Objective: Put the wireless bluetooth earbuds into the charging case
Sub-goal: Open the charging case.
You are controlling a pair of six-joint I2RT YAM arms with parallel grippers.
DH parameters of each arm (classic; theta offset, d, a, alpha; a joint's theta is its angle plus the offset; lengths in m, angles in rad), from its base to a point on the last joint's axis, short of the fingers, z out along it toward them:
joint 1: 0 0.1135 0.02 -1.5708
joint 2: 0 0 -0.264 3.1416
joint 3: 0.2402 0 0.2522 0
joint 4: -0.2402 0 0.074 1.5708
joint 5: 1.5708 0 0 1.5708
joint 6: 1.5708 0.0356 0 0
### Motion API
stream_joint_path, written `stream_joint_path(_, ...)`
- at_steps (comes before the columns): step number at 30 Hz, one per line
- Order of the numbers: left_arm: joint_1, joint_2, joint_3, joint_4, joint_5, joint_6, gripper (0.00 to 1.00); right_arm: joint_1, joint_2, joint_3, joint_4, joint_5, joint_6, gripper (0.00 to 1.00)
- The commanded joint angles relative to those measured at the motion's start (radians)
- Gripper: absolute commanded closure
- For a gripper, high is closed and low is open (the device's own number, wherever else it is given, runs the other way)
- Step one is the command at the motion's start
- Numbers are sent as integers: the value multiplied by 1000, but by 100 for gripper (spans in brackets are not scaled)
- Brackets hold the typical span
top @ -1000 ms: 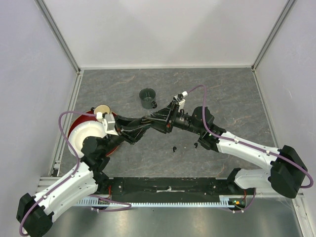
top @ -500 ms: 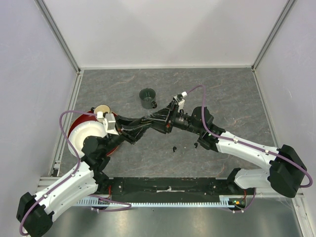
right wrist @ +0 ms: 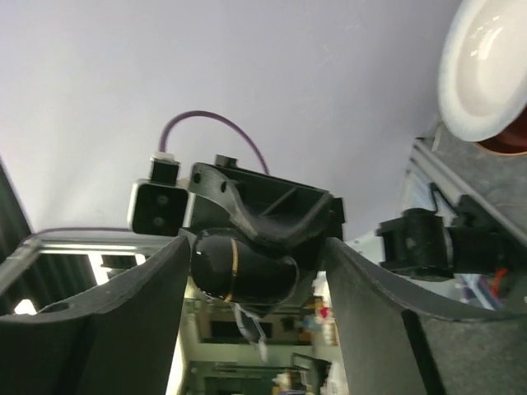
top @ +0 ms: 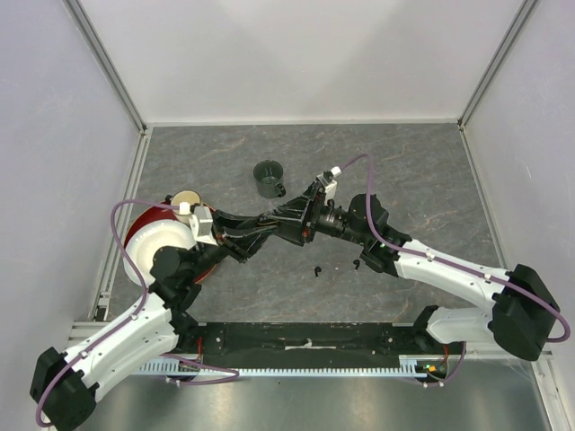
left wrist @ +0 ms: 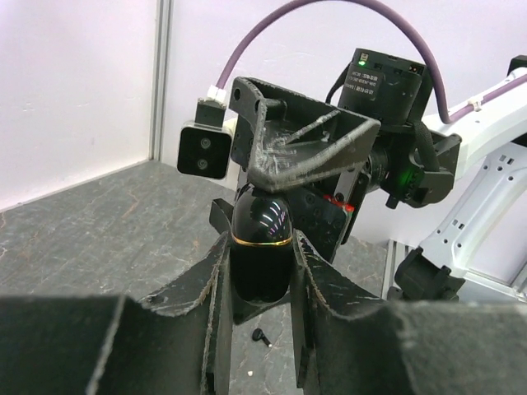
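Wireless bluetooth earbuds (top: 318,269): one black piece seen loose on grey table (top: 431,171), just below meeting arms, not in case; second dark speck near right arm too small to name; cream ones not made out
Charging case (left wrist: 261,234): glossy black, gold seam, lid looks closed; held off table, domed end toward right arm, likely so lid can be worked
Left gripper (left wrist: 260,267): clamped on case's lower half, steadying it
Right gripper (right wrist: 254,247): jaws wide, straddling case, gripping nothing
Dark green mug (top: 268,178): beyond arms, apart
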Motion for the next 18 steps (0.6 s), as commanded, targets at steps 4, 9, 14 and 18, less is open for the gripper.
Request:
stream_joint_path(4, -2, -46, -16, 74, 2, -5, 98, 3, -137, 111, -271, 152, -406, 16)
stream_joint_path(9, -2, -73, -68, 167, -1, 16, 98, 3, -237, 172, -384, 203, -702, 11)
stream_joint_path(14, -2, -82, -92, 221, 43, 50, 98, 5, -213, 266, -610, 130, -939, 9)
stream_joint_path(18, -2, -68, -92, 256, 90, 58, 98, 20, -180, 305, -678, 71, -1028, 11)
